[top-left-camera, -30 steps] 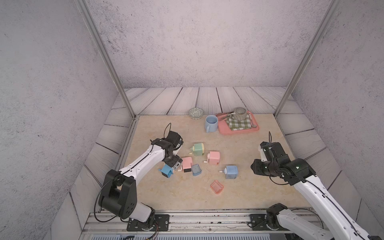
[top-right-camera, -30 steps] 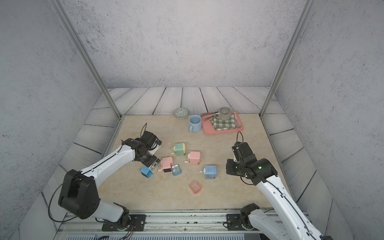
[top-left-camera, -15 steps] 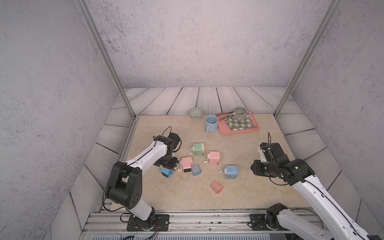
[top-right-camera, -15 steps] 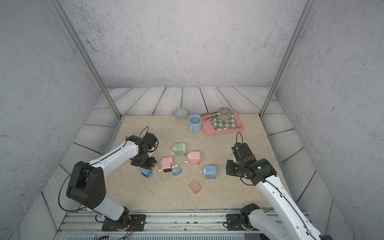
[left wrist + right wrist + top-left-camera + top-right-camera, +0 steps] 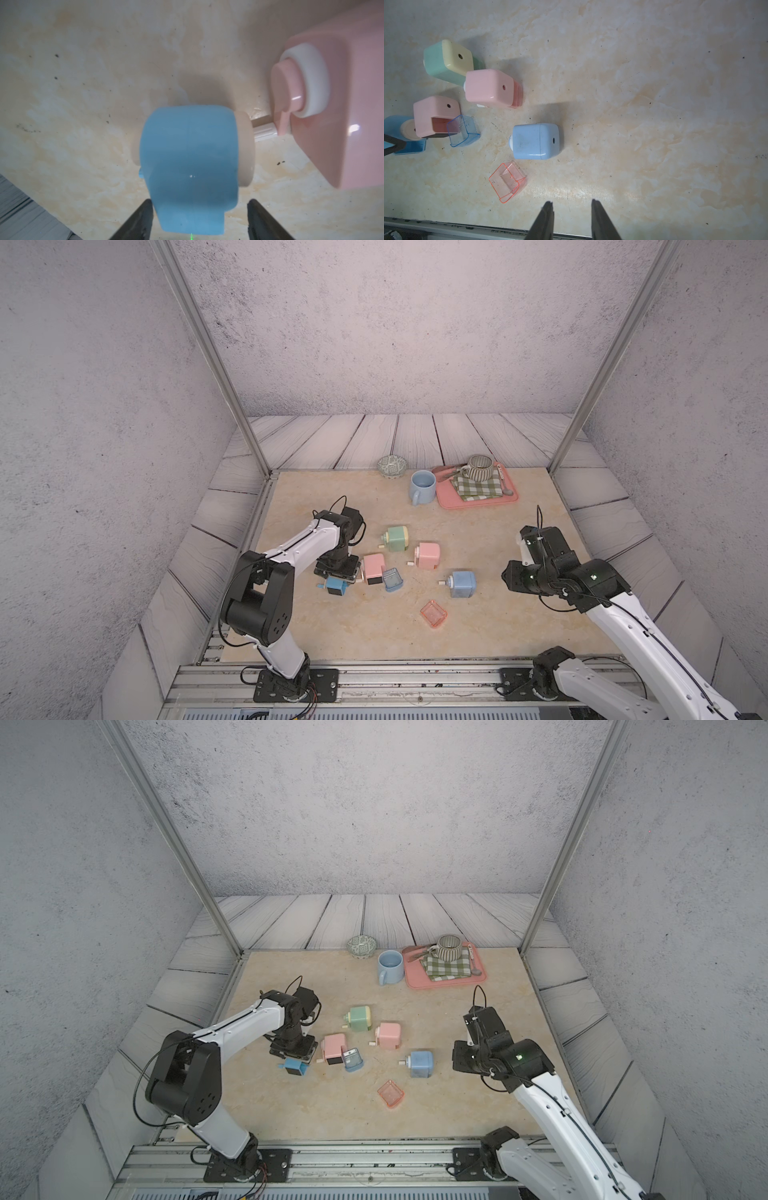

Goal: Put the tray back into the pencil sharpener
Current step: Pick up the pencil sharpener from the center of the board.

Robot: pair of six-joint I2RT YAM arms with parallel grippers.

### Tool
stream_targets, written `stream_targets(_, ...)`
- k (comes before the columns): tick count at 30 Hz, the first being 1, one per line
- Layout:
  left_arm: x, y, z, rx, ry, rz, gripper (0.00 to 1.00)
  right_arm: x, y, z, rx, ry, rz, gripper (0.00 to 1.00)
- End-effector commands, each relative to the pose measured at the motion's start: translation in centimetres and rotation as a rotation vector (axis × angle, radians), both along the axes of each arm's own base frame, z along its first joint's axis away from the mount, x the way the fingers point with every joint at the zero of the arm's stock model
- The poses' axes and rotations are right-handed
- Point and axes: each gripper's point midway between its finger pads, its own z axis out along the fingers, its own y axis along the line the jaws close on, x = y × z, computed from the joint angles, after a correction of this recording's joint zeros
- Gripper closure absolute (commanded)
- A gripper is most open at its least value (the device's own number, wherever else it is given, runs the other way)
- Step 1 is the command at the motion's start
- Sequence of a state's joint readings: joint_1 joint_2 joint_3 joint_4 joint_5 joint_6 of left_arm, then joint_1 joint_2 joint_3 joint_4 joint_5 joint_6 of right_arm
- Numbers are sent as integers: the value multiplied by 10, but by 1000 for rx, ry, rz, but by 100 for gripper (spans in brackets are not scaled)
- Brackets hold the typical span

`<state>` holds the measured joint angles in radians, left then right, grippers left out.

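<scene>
Clear blue tray [image 5: 391, 578] lies near-left on the table [image 5: 498, 614], beside a pink sharpener [image 5: 372, 568]. Just left, the blue sharpener [image 5: 191, 158] sits between the left gripper [image 5: 199, 201]'s parted jaws; best to close squarely on its body. The right gripper [image 5: 571, 202] is parted, empty.

Beige tabletop [image 5: 478, 635] bears five sharpeners [image 5: 463, 584], two clear trays [image 5: 434, 614].

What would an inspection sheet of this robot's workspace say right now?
Surface: beige marbled tabletop.
Job's things: bright blue sharpener; pink sharpener, slot empty, blue tray at its opening; red tray loose; green sharpener, second pink sharpener, pale blue sharpener.
Clutter: mug, bowl, serving tray with cloth and cup.
Grippers: left gripper open astride bright blue sharpener; right gripper open, empty.
Cables: black loop at each wrist.
Surroundings: grey walls, metal posts.
</scene>
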<state>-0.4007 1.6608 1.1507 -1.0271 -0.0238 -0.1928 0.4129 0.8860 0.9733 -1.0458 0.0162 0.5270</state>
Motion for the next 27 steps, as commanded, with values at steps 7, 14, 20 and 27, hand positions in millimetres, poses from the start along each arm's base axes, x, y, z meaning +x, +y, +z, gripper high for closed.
stream_targets(7, -8, 8, 5, 30, -63, 132, 23, -2, 0, -4, 11, 13, -7, 66)
stream_targets(14, -3, -3, 10, -68, -181, 349, 26, -4, 1, -6, 15, 18, -7, 66)
stream_targets(20, -4, -9, -3, -82, -169, 395, 28, -3, 1, -4, 7, 21, 3, 66)
stream_targets(27, -11, -4, -11, -63, -157, 410, 30, -1, 2, -3, 6, 20, 7, 66)
